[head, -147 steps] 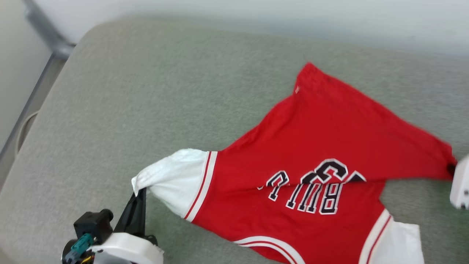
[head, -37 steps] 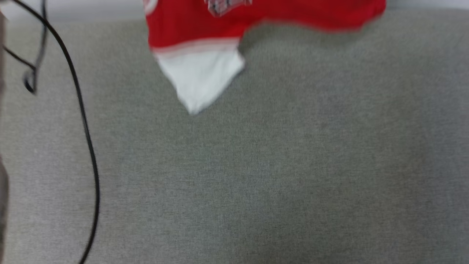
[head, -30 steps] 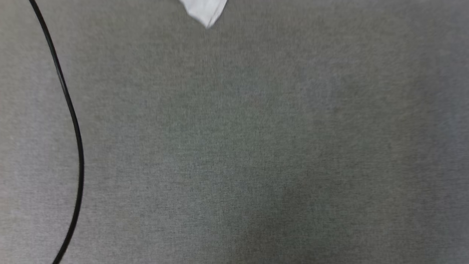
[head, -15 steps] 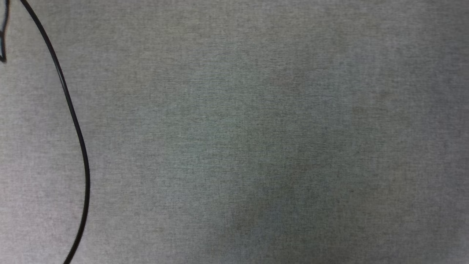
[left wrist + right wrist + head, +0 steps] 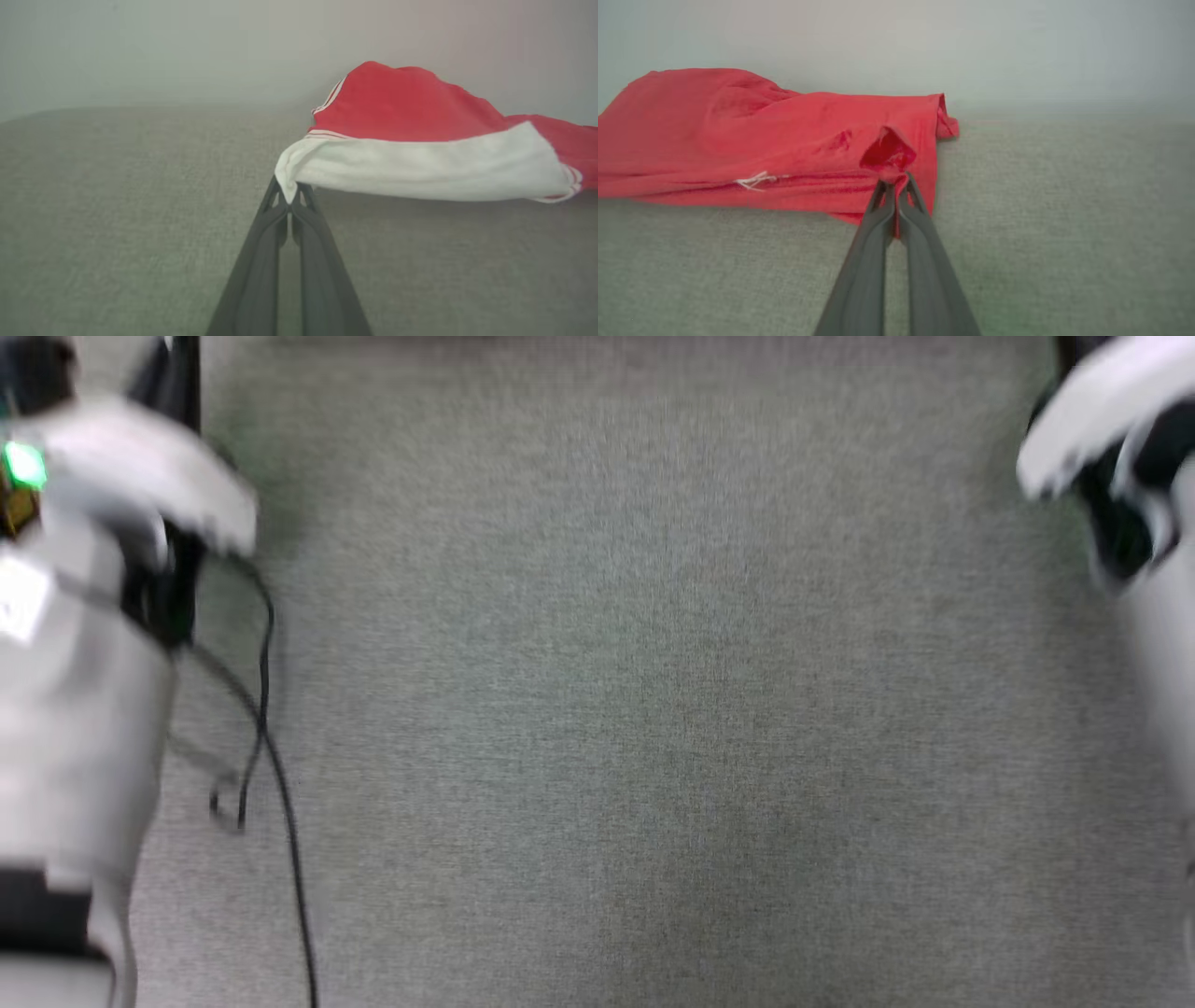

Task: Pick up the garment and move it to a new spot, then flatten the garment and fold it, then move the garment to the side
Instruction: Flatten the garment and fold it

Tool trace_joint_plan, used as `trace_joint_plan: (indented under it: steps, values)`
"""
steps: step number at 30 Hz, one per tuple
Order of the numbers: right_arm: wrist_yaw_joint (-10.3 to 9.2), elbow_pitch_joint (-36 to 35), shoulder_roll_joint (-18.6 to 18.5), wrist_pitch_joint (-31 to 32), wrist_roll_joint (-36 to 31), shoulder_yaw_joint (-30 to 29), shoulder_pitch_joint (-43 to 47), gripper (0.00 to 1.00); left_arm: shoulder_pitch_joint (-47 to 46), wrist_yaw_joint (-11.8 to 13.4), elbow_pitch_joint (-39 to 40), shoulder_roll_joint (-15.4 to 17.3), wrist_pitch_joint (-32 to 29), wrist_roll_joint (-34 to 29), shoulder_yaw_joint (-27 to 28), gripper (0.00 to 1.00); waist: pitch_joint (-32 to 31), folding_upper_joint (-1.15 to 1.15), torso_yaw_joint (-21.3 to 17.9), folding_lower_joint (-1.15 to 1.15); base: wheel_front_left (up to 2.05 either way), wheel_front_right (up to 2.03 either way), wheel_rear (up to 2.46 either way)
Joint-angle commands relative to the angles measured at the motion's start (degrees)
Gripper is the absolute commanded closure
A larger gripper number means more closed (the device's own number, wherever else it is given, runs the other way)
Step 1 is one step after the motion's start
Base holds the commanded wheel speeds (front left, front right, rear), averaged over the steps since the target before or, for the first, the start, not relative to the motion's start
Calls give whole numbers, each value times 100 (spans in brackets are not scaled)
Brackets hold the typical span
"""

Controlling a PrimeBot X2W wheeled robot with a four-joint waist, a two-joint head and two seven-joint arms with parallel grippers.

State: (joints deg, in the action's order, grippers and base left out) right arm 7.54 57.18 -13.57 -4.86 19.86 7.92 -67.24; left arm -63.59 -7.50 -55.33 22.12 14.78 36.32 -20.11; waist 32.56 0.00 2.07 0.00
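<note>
- The red jersey T-shirt with white sleeves (image 5: 411, 102) is stretched between both arms, over the grey fabric tabletop (image 5: 117, 210).
- Left fingers (image 5: 264, 261) are clamped shut on a sleeve tip, right fingers (image 5: 920, 261) on a red corner.

The garment (image 5: 411, 102) is red in the body, with a white sleeve (image 5: 420, 163) and thin red-and-white striped trim (image 5: 327, 134) where the sleeve meets the body. In the right wrist view it reads plain red, with one small white mark (image 5: 754, 179) on the cloth. The fingers of the left gripper (image 5: 290, 205) and the right gripper (image 5: 896, 186) are dark grey. The surface (image 5: 653, 709) under the garment is a flecked grey-green weave, unpatterned. The wall (image 5: 140, 46) behind the garment is pale grey. The arm casings (image 5: 84, 709) are white, one bearing a small green light (image 5: 23, 465). The cable (image 5: 280, 821) is black.
</note>
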Motion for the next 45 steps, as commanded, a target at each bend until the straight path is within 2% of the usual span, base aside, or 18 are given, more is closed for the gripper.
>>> trace_joint_plan:
  steps: [1,6,10,18,26,32,39,45]
  values:
    - [-10,-120,-93,-71,159,60,400,100,495,6,187,133,37,107,-14,100,-379,0,21,0,0,0,0]
    - [-11,-476,-303,-26,488,204,1432,100,1731,9,728,311,48,297,-43,100,-888,0,15,0,0,0,0]
    - [-14,-801,-529,7,660,204,2253,100,2668,250,1177,419,50,265,30,100,-1363,0,21,0,0,0,0]
    - [-28,-1547,-647,150,803,-161,4027,100,4513,852,2243,470,8,658,375,100,-2229,0,17,0,0,0,0]
    - [-40,-2746,-355,606,571,-819,5856,100,6249,1647,3662,577,-299,1018,665,100,-2885,0,41,0,0,0,0]
    - [-40,-3889,101,1183,238,-1423,7167,100,7372,2138,4654,639,-567,1273,842,100,-3183,0,106,0,0,0,0]
    - [-39,-5130,618,1897,-80,-1941,8088,100,7939,2428,5545,766,-732,1350,966,100,-3262,0,197,0,0,0,0]
    - [-25,-5756,763,2190,-340,-1999,7871,100,7374,2328,5816,839,-927,1171,737,100,-3096,0,186,0,0,0,0]
